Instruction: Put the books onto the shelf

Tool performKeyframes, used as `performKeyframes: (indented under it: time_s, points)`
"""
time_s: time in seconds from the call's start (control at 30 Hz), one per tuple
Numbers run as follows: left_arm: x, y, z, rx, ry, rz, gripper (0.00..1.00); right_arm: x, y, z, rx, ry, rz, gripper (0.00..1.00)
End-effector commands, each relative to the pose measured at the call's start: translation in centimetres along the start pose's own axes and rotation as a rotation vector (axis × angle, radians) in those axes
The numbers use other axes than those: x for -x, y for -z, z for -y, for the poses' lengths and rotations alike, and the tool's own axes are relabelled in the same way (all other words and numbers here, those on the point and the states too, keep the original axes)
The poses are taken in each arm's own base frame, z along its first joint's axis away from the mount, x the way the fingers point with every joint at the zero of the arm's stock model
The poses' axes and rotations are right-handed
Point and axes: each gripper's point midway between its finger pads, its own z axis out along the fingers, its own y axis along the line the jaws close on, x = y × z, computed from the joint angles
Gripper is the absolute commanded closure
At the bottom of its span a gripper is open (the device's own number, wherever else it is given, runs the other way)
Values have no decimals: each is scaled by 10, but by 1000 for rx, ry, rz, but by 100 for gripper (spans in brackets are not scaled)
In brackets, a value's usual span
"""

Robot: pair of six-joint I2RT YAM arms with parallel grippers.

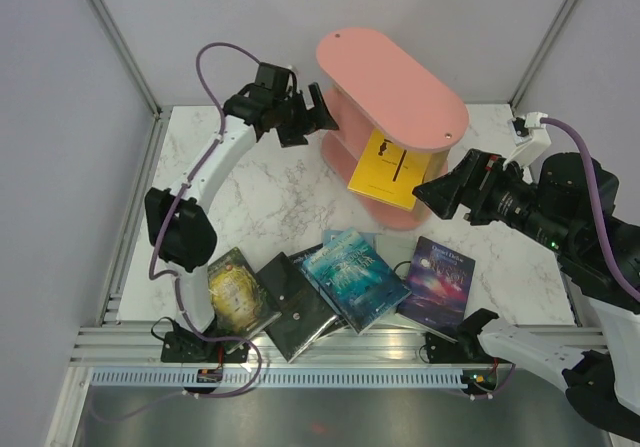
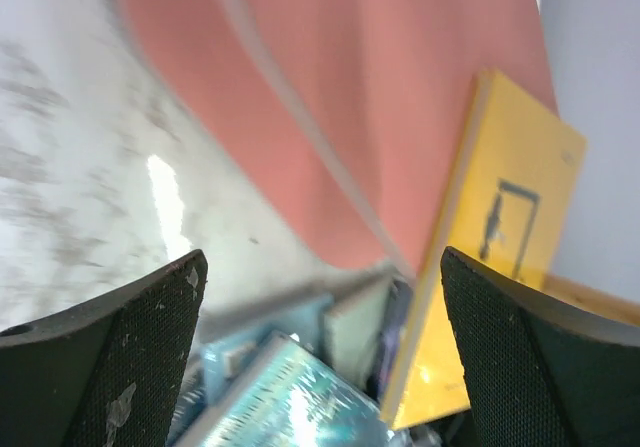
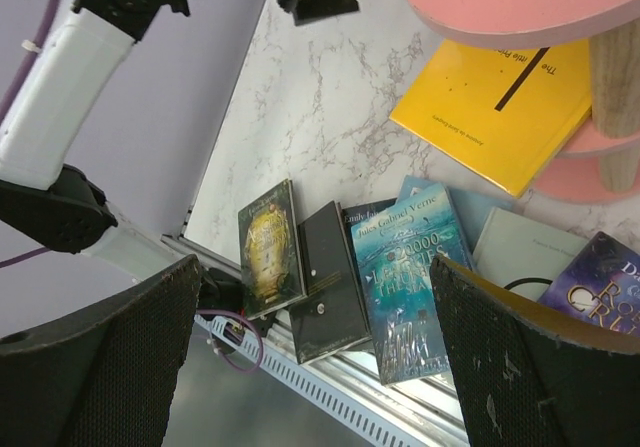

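The pink shelf (image 1: 392,70) stands at the back of the marble table. A yellow book (image 1: 384,166) lies on one of its lower boards and sticks out at the front. My left gripper (image 1: 318,115) hangs open and empty just left of the shelf (image 2: 330,97), apart from the yellow book (image 2: 510,257). To the right of the shelf's front, my right gripper (image 1: 430,195) is open and empty too. Along the near edge lie a green-gold book (image 1: 238,292), a dark grey book (image 1: 298,305), a teal book (image 1: 355,277) and a purple galaxy book (image 1: 440,277).
A pale grey book (image 3: 525,252) lies partly under the teal book (image 3: 410,277). A metal rail (image 1: 330,352) runs along the table's near edge, and grey walls close in the left, back and right sides.
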Motion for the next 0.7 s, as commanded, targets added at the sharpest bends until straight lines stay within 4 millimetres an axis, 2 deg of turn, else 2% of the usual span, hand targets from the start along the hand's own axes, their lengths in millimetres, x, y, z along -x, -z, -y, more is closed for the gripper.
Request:
performKeyframes:
  time_s: [0.0, 0.1, 0.13, 0.17, 0.2, 0.23, 0.27, 0.3, 0.33, 0.37, 0.4, 0.43, 0.5, 0.57, 0.6, 0.63, 0.67]
  points:
    - [39, 50, -15, 126, -130, 189, 0, -2, -5, -3, 16, 10, -15, 2]
    - [22, 60, -5, 83, -126, 136, 0, -3, -6, -1, 14, 9, -15, 2]
    - [8, 57, -11, 96, -114, 96, 1, -3, -7, -1, 12, 8, -15, 2]
    - [-4, 67, 1, 75, -132, 89, 2, -3, -7, -1, 11, 8, -12, 2]
    - [-15, 70, 2, 74, -133, 74, 3, -3, -8, 0, 8, 8, -12, 2]
    - [-35, 65, -8, 96, -116, 29, 10, -3, -7, 0, 8, 5, -8, 2]
    - [-47, 77, 4, 69, -133, 28, 14, -3, -7, 1, 3, 5, -4, 2]
    - [-59, 79, 3, 68, -136, 10, 18, -3, -7, 2, 2, 4, -3, 2]
    - [-77, 78, -5, 83, -135, -26, 31, -3, -7, 2, 1, 3, -2, 2]
    - [-86, 91, 3, 63, -150, -16, 36, -4, -8, 3, -3, 3, -5, 2]
    - [-94, 95, 2, 61, -153, -23, 41, -3, -7, 3, -3, 3, -2, 2]
    - [-109, 94, -3, 72, -157, -50, 58, -5, -8, 4, -4, 4, -8, 2]
    - [-116, 105, -2, 61, -170, -37, 65, -8, -11, 6, -11, 4, -17, 2]
    - [-129, 103, -6, 59, -181, -59, 73, -11, -14, 8, -14, 4, -26, 2]
    - [-130, 100, -4, 43, -187, -57, 80, -12, -15, 8, -11, 6, -30, 2]
    - [-139, 95, -9, 48, -187, -82, 97, -12, -17, 8, -11, 7, -32, 2]
    - [-142, 92, -9, 44, -184, -93, 98, -12, -18, 8, -13, 10, -33, 2]
